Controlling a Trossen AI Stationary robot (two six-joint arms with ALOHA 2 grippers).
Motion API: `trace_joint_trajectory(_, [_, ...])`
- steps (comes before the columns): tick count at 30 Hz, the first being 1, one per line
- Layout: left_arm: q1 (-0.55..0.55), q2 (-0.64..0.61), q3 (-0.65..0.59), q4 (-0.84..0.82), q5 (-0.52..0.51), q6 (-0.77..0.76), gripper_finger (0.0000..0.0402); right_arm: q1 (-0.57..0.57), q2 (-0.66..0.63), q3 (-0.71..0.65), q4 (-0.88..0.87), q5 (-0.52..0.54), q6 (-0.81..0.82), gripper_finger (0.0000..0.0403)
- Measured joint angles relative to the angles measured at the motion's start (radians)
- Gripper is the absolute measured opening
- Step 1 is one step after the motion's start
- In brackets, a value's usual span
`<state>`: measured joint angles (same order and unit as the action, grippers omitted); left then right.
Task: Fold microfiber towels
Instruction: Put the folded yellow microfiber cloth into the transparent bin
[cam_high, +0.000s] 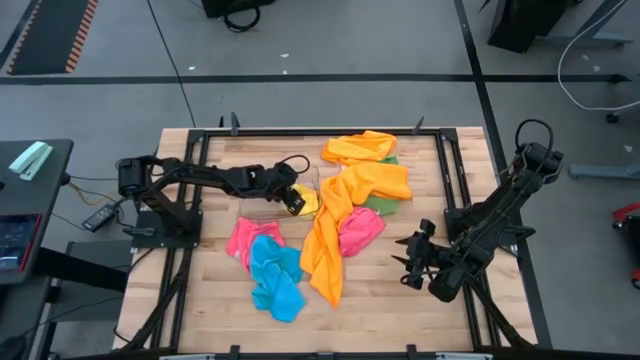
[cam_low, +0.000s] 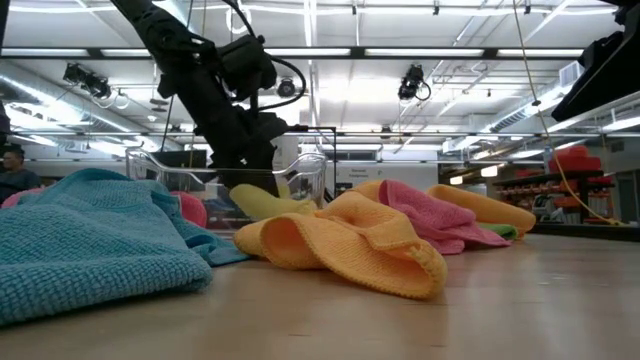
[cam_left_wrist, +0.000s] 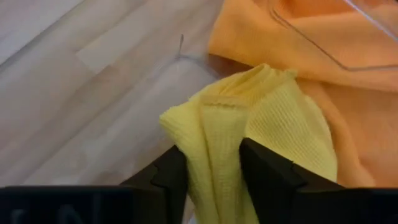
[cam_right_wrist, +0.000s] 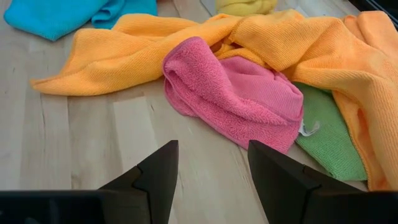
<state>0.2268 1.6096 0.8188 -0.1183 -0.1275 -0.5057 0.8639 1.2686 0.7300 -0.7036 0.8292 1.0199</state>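
Note:
My left gripper (cam_high: 295, 198) reaches from the table's left into the clear plastic bin (cam_high: 262, 210) and is opening around a yellow towel (cam_high: 308, 201). A long orange towel (cam_high: 340, 225) runs down the table's middle, with a second orange towel (cam_high: 358, 147) at the far edge. One pink towel (cam_high: 362, 231) and a green towel (cam_high: 384, 206) lie partly under the long orange towel. Another pink towel (cam_high: 243, 240) and a blue towel (cam_high: 276, 280) lie near the bin. My right gripper (cam_high: 408, 258) is open and empty, to the right of the pile. My left gripper has a bunched, upstanding fold of the yellow towel (cam_left_wrist: 214, 140) between its two opening fingers (cam_left_wrist: 264, 168), several layers thick. The rest of the towel spreads beyond the fingertips, beside the orange towel (cam_left_wrist: 323, 50). In the low view the yellow towel (cam_low: 268, 204) sags below the gripper.
The bin's clear walls (cam_low: 312, 172) stand around my left gripper. Black rails (cam_high: 452, 180) frame the wooden table. Bare wood (cam_right_wrist: 93, 143) lies in front of my right gripper (cam_right_wrist: 211, 155), with the pink towel (cam_right_wrist: 236, 93) just beyond it.

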Motion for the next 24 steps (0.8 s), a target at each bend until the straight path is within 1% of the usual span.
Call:
trace_joint_trajectory(7, [0.0, 0.0, 0.004, -0.071, 0.001, 0.086, 0.0228, 0.0, 0.0, 0.0, 0.0, 0.0, 0.0, 0.0202])
trace_joint_trajectory(11, [-0.001, 0.0, 0.07, -0.194, 0.001, 0.15, 0.025, 0.0, 0.0, 0.0, 0.0, 0.0, 0.003, 0.0202])
trace_joint_trajectory(14, [-0.006, -0.001, 0.13, -0.286, 0.0, 0.181, 0.0253, 0.0, 0.0, 0.0, 0.0, 0.0, 0.003, 0.0202])
trace_joint_trajectory(19, [-0.018, -0.001, 0.21, -0.415, -0.034, 0.226, 0.0242, 0.0, 0.0, 0.0, 0.0, 0.0, 0.003, 0.0202])
trace_joint_trajectory(24, [-0.031, -0.001, 0.239, -0.431, -0.057, 0.284, 0.0227, 0.0, 0.0, 0.0, 0.0, 0.0, 0.004, 0.0202])
